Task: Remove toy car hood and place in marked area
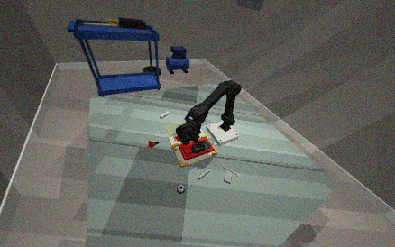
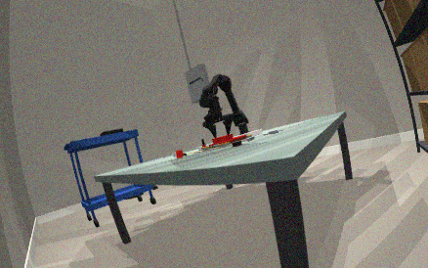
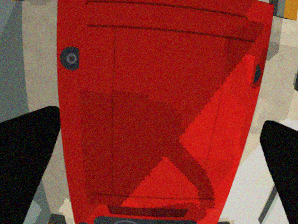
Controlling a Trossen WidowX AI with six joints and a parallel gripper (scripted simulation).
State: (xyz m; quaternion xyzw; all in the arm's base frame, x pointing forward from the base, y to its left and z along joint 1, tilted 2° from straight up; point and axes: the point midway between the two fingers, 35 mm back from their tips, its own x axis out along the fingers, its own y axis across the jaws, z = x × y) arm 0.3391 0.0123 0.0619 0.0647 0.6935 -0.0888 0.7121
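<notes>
The red toy car (image 1: 183, 154) (image 2: 223, 139) (image 3: 150, 75) sits on a pale board with yellow corner pieces. Its red upper surface, with thin seams and dark round fittings at both sides, fills the middle of the wrist view; which seams bound the hood I cannot tell. My gripper (image 2: 221, 134) (image 3: 165, 124) is open and empty, pointing down at the car, one black finger beyond each long side in the wrist view. Its fingertips are hidden in the top view. A yellow outline (image 1: 176, 123) marks an area behind the board, partly hidden by the arm.
The arm stands on a white base plate (image 1: 217, 133). A red part (image 1: 151, 143) (image 2: 179, 154) with a dark tip lies left of the board. A pale block (image 1: 164, 114) lies behind. A small bar (image 1: 204, 174), a flat piece (image 1: 228, 176) and a ring (image 1: 178, 188) lie in front.
</notes>
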